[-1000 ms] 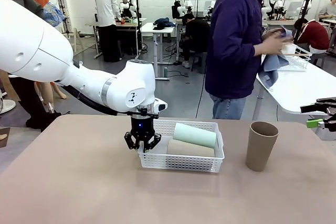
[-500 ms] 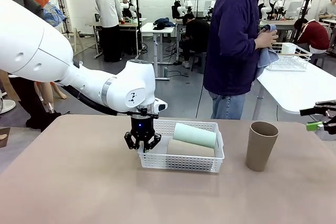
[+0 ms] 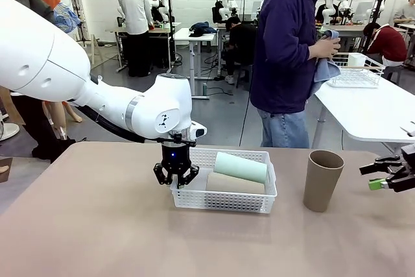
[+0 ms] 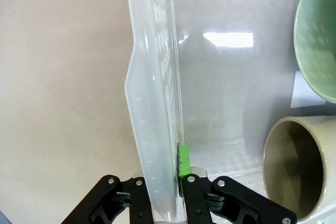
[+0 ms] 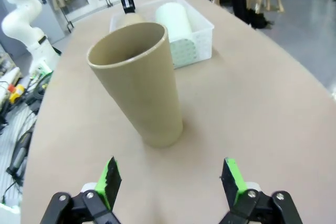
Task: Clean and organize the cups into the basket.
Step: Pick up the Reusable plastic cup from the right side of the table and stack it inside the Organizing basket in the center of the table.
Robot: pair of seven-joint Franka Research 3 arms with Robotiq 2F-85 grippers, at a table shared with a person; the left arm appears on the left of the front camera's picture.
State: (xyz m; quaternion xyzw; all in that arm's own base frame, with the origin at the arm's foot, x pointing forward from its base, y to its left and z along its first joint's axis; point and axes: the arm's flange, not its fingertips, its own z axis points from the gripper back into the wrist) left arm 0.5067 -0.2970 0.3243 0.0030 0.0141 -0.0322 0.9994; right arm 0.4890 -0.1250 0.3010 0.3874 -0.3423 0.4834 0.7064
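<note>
Near the latticed white plastic basket (image 3: 224, 207) stands a tapered matte-brown cup (image 3: 322, 181)

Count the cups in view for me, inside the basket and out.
3. The mint green cup and one brown cup lie on their sides in the basket; the second brown cup stands upright on the table to its right. Others could be hidden underneath.

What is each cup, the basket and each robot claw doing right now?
Mint green cup: lying on its side in the basket.
Brown cup inside: lying on its side too.
Other brown cup: upright on the table, empty.
Basket: on the table, holding two cups.
Left claw: shut on the basket's wall.
Right claw: open, empty.
</note>
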